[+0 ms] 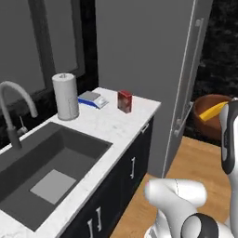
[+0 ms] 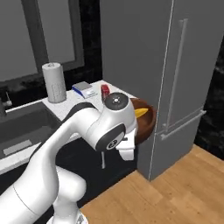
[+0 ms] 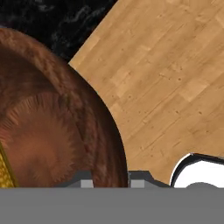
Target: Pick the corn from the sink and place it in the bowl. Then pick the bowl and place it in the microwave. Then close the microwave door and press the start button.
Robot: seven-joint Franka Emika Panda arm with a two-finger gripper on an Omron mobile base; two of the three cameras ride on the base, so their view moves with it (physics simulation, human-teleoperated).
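Note:
The reddish-brown bowl hangs in the air over the wooden floor, beside the counter's end. Its rim runs between the fingertips of my gripper, which is shut on it. The yellow corn lies inside the bowl, and a sliver of the corn shows at the left edge of the hand view. From the right base, the bowl and the corn peek out behind my wrist. The dark sink is recessed in the counter at the left. The microwave and its door are out of view.
A tall grey fridge stands right beside the bowl, at the counter's end. On the counter sit a paper towel roll, a red box and a blue-white pad. The faucet arches over the sink. Wooden floor lies below.

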